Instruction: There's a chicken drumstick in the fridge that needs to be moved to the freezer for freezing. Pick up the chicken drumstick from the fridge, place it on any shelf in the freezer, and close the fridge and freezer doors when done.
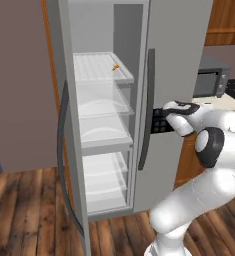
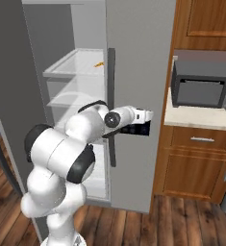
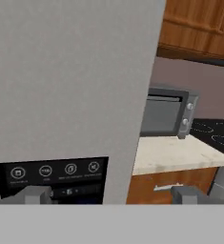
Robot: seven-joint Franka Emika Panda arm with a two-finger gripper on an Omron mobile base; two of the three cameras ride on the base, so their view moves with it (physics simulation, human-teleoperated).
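The left compartment of the grey fridge stands open, its door [image 1: 64, 125] swung toward me. A small orange-brown piece, apparently the chicken drumstick [image 1: 115, 67] [image 2: 99, 64], lies on the top white shelf [image 1: 96, 67] at its right back. The right door [image 1: 176, 45] [image 2: 138, 48] [image 3: 61, 71] is shut. My gripper [image 1: 162, 112] [image 2: 150, 116] [image 3: 111, 195] is open and holds nothing. It hovers close in front of that door's dark control panel [image 1: 159, 122] [image 2: 136, 129] [image 3: 51, 174], right of the door handle [image 1: 148, 110].
A microwave [image 1: 211, 82] [image 2: 203, 86] [image 3: 168, 112] stands on the pale counter [image 2: 201, 117] [image 3: 180, 152] right of the fridge, above wooden drawers [image 2: 201, 139]. A black stovetop [image 3: 213, 133] lies further right. The lower shelves [image 1: 104, 175] in the open compartment hold nothing. The floor is wood.
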